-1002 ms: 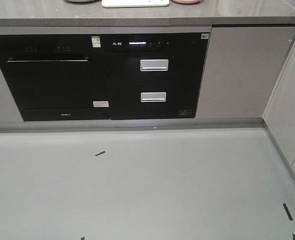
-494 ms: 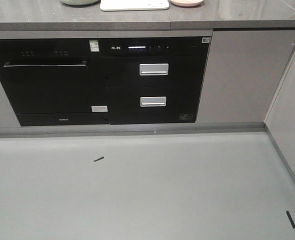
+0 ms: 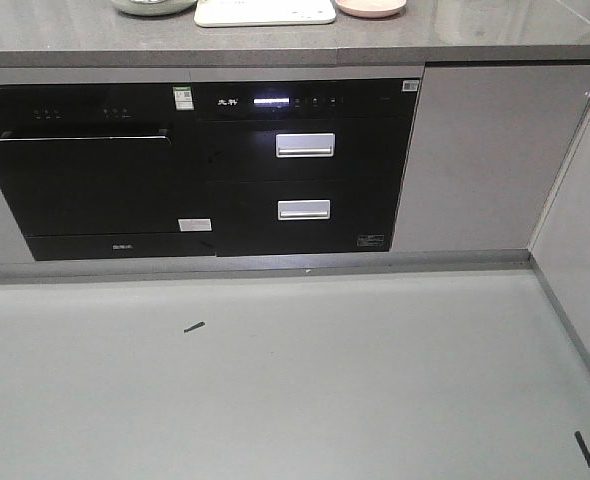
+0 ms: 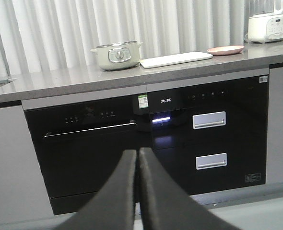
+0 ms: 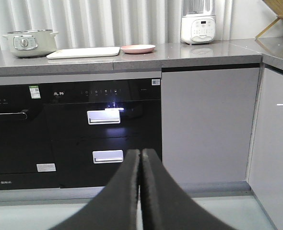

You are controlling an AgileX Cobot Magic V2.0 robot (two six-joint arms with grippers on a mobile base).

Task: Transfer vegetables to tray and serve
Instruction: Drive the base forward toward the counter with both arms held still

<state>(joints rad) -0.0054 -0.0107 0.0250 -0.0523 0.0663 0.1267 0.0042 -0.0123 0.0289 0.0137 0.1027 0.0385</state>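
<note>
Left wrist view: tray on the worktop, both hands closed and empty

Seen from the left wrist, the cream-white tray lies flat on the grey worktop, close to its front edge. Everything else is placed from that tray. Just beside its left end stands a pale round cooking pot with a dial on its front. Just beside its right end sits the round pink plate, apart from the tray by a narrow gap. Farther right, past the plate and well apart from the tray, is a white blender base. Behind the tray hangs a light pleated curtain.

Under the tray, set into the cabinet front, is a black drawer unit with a lit display strip and two silver handles, one above the other. Down and to the left of the tray is a second black appliance with a long bar handle. The grey floor below shows only as a thin strip.

The left hand has its dark fingers pressed together with nothing between them, well below and in front of the tray. The right hand is likewise closed and empty, low and to the right of the tray.
</note>
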